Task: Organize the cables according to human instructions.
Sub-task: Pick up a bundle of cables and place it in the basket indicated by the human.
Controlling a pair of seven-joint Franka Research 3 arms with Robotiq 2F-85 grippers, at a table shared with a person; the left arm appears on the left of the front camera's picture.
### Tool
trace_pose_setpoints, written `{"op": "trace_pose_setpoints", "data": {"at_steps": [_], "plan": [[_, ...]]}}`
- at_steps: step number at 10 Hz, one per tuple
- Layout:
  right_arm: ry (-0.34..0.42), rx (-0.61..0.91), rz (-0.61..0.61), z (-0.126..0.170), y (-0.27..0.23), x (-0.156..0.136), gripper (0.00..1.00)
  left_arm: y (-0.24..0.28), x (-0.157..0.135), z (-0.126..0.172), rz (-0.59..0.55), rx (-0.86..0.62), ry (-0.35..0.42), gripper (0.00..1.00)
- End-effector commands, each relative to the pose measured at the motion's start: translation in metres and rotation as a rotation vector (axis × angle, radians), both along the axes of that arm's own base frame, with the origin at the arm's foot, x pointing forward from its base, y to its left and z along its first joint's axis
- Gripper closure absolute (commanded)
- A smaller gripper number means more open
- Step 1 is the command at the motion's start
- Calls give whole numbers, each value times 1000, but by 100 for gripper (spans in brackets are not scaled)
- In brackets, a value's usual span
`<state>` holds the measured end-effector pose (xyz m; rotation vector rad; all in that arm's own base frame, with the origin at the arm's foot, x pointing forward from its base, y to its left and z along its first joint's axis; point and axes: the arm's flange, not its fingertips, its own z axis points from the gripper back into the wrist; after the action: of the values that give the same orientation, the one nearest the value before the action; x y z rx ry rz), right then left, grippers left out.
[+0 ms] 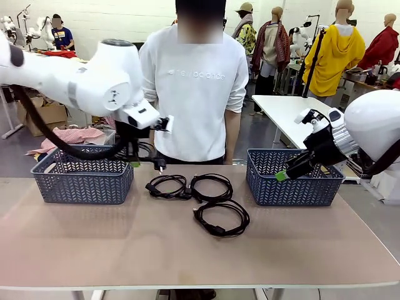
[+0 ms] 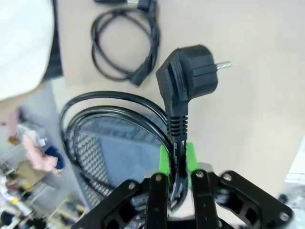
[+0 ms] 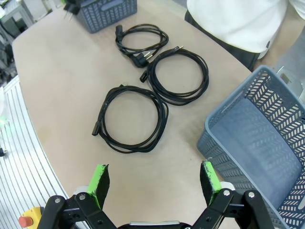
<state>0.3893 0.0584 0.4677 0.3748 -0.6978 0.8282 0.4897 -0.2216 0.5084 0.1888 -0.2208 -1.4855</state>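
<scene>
As the front view shows, the left gripper (image 1: 133, 162) pinches one cable (image 1: 159, 164) at centre left, above the right end of the left basket (image 1: 81, 181). Three cables (image 1: 211, 186) lie on the table (image 1: 94, 244) in the middle. The right gripper (image 1: 282, 175) hangs at the right basket (image 1: 294, 187), jaws spread.

In the left wrist view, the green pads (image 2: 163, 160) squeeze the cable just under its plug (image 2: 188, 78), at centre.

In the right wrist view, the three cables lie in the upper middle, and the jaws stand wide at the bottom edge.
</scene>
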Motion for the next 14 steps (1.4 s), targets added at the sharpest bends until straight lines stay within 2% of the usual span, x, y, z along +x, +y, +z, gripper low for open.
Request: {"op": "trace_pose_setpoints", "data": {"at_steps": [1, 5, 6, 11, 12, 14], "plan": [[-11, 20, 13, -2, -1, 3, 0, 35, -2, 10, 21, -54, -23, 100], [-11, 20, 13, -2, -1, 3, 0, 84, 13, 7, 122, -118, -2, 100], [-11, 20, 13, -2, -1, 3, 0, 70, 15, 13, 106, -55, -11, 100], [-11, 20, 13, -2, -1, 3, 0, 70, 15, 13, 106, -55, -11, 100], [-11, 20, 13, -2, -1, 3, 0, 66, 14, 8, 106, -66, 0, 85], [-11, 20, 13, -2, -1, 3, 0, 91, 31, -3, 163, -70, -26, 85]]}}
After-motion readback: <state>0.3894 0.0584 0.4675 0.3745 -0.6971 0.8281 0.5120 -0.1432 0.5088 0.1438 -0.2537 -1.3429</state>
